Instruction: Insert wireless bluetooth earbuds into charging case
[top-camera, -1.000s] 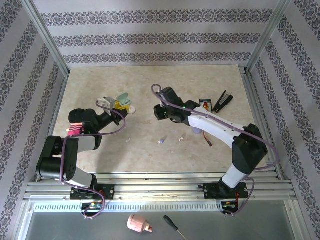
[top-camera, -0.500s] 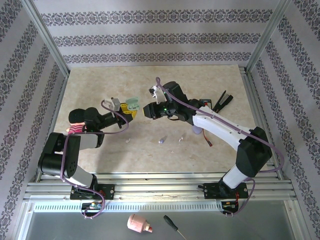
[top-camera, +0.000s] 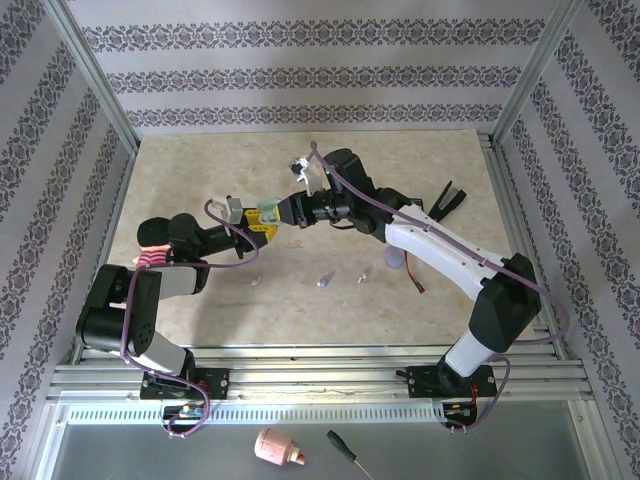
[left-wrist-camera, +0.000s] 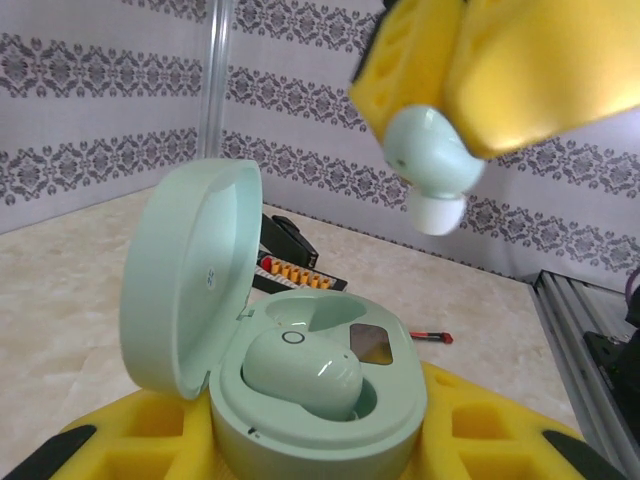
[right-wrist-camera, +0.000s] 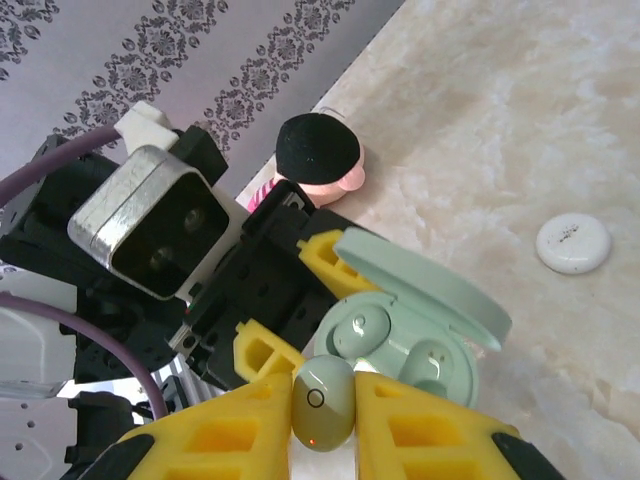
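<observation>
The left hand (top-camera: 247, 218) clamps the open pale green rounded plastic charging case (left-wrist-camera: 190, 280), left of the desk (top-camera: 400, 160) centre, one seated bud (left-wrist-camera: 300, 372) inside. The right hand (top-camera: 285, 211) pinches a pale green earbud (right-wrist-camera: 322, 403) just above it.

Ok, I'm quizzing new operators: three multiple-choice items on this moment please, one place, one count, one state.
1. Where is the loose pale green plastic earbud? A on the table; B in the right arm's jaws; C on the metal rail.
2. How many earbuds sit in the pale green rounded charging case? A none; B one; C two.
3. The case lid is: A open; B shut; C detached.
Answers: B, yellow pads pinch it; B, one seated bud, other socket empty; A, it stands hinged up.
</observation>
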